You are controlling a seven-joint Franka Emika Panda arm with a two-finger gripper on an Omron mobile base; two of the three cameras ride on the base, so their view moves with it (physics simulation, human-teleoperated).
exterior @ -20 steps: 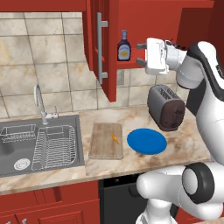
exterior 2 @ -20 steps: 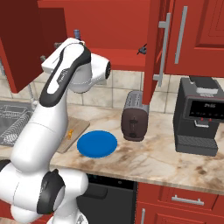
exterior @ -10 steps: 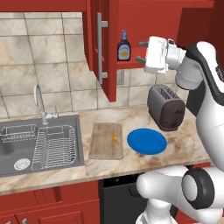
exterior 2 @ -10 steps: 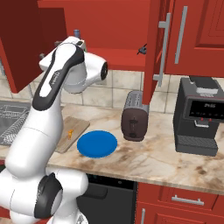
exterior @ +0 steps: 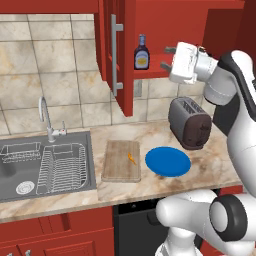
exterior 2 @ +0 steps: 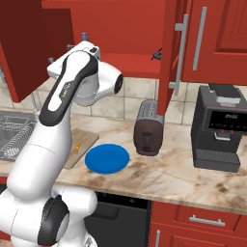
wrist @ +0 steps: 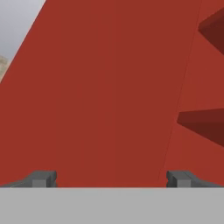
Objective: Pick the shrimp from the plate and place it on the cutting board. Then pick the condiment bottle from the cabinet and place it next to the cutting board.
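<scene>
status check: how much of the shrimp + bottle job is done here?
Done: the shrimp lies on the cutting board, and the plate beside it is bare.
In hand: the claw is open and empty, up at the cabinet shelf, just right of the condiment bottle, not touching it.
Left: grasp the bottle, bring it down and set it next to the board.
</scene>
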